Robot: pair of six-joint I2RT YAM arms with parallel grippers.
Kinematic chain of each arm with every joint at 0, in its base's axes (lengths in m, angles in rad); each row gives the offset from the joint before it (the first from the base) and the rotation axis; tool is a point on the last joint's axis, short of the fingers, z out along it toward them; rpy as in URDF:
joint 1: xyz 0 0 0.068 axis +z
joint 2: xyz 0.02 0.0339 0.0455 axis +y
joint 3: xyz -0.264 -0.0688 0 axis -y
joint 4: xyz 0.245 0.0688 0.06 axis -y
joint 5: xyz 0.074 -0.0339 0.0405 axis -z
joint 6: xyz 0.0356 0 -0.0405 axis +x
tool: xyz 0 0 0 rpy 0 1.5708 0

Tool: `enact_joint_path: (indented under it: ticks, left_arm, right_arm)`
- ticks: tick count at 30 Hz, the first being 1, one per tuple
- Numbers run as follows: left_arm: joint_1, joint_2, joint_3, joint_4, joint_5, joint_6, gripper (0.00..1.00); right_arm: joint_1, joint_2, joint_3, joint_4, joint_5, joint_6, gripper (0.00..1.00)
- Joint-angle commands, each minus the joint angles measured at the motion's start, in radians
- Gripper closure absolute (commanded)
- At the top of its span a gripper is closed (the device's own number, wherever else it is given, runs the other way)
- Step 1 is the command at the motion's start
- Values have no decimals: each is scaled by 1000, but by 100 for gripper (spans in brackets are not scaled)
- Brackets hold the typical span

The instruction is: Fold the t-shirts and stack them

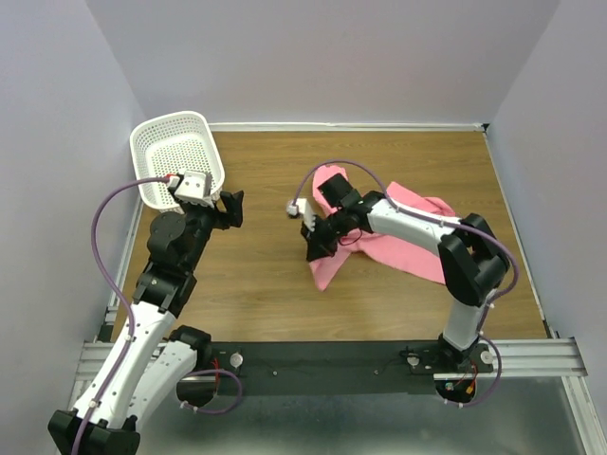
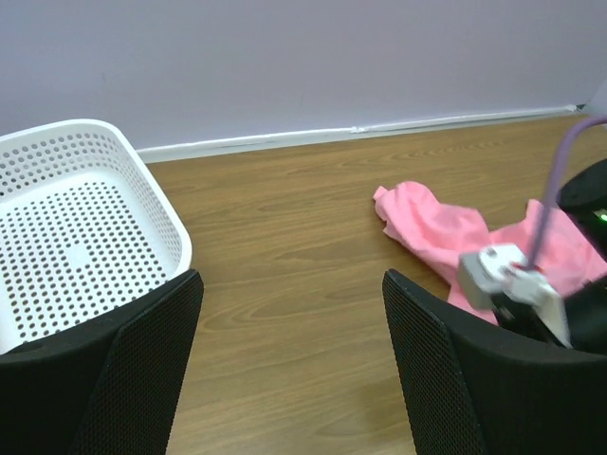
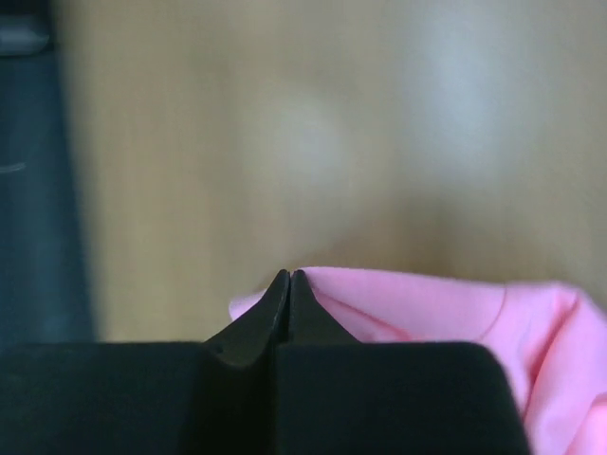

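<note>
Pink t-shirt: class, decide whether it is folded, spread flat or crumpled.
Crumpled. The pink t-shirt lies bunched in uneven wrinkles on the table, with the right gripper shut on one edge.

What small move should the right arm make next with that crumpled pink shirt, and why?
Probably lift the right gripper slightly: its jaws look shut on an edge of the crumpled pink cloth t-shirt, which lies bunched on the wooden table and needs spreading before any fold.

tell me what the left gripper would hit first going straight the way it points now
Probably the far wall, beyond the white basket and the pink t-shirt; neither lies in line, depth unclear.
</note>
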Motion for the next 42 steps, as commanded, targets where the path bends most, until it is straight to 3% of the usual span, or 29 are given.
enact_joint_path:
  ticks: [1,2,3,6,8,10,14,17,19,23,24,27,31,32,34,35,39,40,42]
  left_arm:
    - [6,3,7,16,-23,-10,16]
    - [6,14,3,19,-14,-21,13]
    - [6,20,0,21,-9,-29,12]
    - [6,78,0,12,26,-84,11]
    - [6,127,-7,1,86,-134,12]
    - [6,163,-29,-5,147,-234,11]
    - [6,194,-140,74,272,-417,15]
    - [4,226,-248,174,351,-530,21]
    - [3,247,-308,220,355,-567,24]
    - [1,209,-355,246,361,-590,25]
    - [1,189,-355,239,355,-590,25]
    - [0,96,-345,182,298,-590,25]
    - [0,-12,-348,122,258,-590,25]
    - [0,-18,-352,121,258,-590,25]
    - [0,-15,-369,127,261,-593,25]
    - [0,-9,-375,136,269,-596,25]
    - [0,29,-380,177,305,-601,25]
    - [0,40,-383,205,316,-600,25]
    - [-3,52,-388,245,327,-601,25]
  right_arm:
    - [166,-104,97,-301,-460,-242,91]
    - [170,-95,91,-313,-406,-236,77]
    - [168,-86,83,-312,-376,-230,48]
    - [119,-87,34,-275,-253,-219,27]
    - [18,-144,5,-226,-218,-157,22]
    - [-98,-200,-1,-180,-133,-96,3]
    - [-203,-245,-66,-118,13,-78,0]
    - [-208,-261,-135,-105,-47,-88,0]
    - [-170,-236,-144,-103,-81,-61,1]
    - [-13,-180,-104,-95,13,-60,5]
    - [30,-138,-85,-91,32,-25,10]
    - [59,-51,20,-77,141,41,24]
    - [64,51,60,-77,236,75,30]
    - [66,48,54,-75,236,75,37]
    - [59,-9,26,-74,228,72,84]
    - [52,-9,17,-69,234,78,99]
    - [-143,-231,-47,7,294,144,99]
    - [-240,-253,-89,18,323,141,99]
    - [-316,-293,-129,23,386,88,99]
